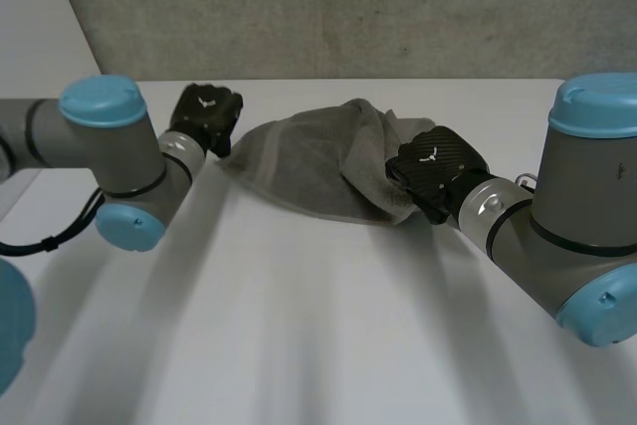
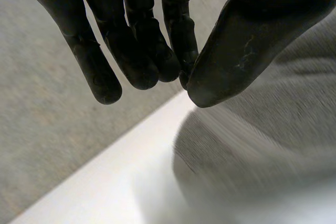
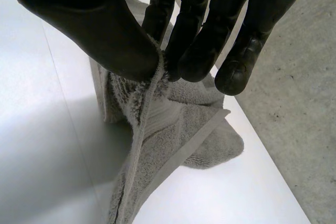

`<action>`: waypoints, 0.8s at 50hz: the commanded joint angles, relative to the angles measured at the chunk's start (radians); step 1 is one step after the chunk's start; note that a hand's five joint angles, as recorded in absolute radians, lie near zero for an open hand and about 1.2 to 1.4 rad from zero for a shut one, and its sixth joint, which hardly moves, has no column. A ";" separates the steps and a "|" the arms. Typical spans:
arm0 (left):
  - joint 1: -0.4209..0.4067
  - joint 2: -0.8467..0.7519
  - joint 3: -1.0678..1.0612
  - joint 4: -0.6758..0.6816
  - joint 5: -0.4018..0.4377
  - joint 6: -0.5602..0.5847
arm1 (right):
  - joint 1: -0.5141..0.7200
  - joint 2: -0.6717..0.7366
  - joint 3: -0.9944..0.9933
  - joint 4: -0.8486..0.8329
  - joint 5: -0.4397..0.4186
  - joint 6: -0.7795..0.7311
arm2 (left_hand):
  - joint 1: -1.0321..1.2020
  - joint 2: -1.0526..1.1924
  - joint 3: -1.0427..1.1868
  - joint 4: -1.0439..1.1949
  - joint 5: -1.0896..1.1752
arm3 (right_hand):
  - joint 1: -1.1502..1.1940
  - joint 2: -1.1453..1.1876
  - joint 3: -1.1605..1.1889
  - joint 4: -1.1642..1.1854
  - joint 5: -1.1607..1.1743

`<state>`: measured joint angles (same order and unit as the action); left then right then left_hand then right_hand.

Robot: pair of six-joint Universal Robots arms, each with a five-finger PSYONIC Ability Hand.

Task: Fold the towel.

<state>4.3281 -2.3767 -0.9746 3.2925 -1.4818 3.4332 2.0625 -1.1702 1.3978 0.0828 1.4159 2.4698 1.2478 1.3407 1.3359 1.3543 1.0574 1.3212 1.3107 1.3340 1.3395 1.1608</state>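
Note:
A grey towel (image 1: 318, 161) hangs bunched between my two hands over the white table (image 1: 299, 325). My left hand (image 1: 204, 116) is at the towel's left corner. Its thumb (image 2: 247, 51) meets its fingertips (image 2: 178, 61) right where the cloth (image 2: 273, 129) begins, so it is shut in a pinch on that corner. My right hand (image 1: 438, 166) holds the towel's right edge. There the thumb (image 3: 94, 24) and fingers (image 3: 194, 51) pinch a fold of the towel (image 3: 157, 145), which drapes down from them onto the table.
The table's far edge (image 1: 398, 80) runs just behind the towel, with a grey wall beyond it. Both grey arms with light-blue caps (image 1: 100, 102) (image 1: 597, 106) reach in from the sides. Bare white tabletop lies in front of the towel.

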 commanded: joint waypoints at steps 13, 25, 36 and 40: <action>0.016 0.300 -0.472 0.164 0.066 -0.043 | -0.016 -0.123 -0.003 0.035 0.000 -0.014 | 0.148 0.056 0.060 0.042 0.164 | 0.075 0.086 0.062 0.057 0.061; 0.018 0.088 -0.408 0.328 0.072 0.087 | -0.005 -0.095 0.010 0.034 0.005 -0.025 | -0.703 -0.795 -0.791 -0.809 -0.687 | 0.075 0.086 0.062 0.057 0.061; 0.016 -0.078 -0.197 0.182 0.071 0.218 | -0.004 -0.056 0.010 0.028 0.005 -0.028 | -0.682 -0.775 -0.770 -0.789 -0.666 | 0.075 0.086 0.062 0.057 0.061; 0.015 -0.114 -0.147 0.141 0.071 0.221 | -0.004 -0.045 0.009 0.026 0.005 -0.028 | -0.673 -0.766 -0.761 -0.780 -0.657 | 0.075 0.086 0.062 0.057 0.061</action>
<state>4.3441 -2.4417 -1.1917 3.4942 -1.4109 3.6468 2.0587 -1.2317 1.4085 0.1122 1.4196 2.4423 0.5718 0.5872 0.5928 0.5920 0.3870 1.3212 1.3107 1.3341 1.3395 1.1607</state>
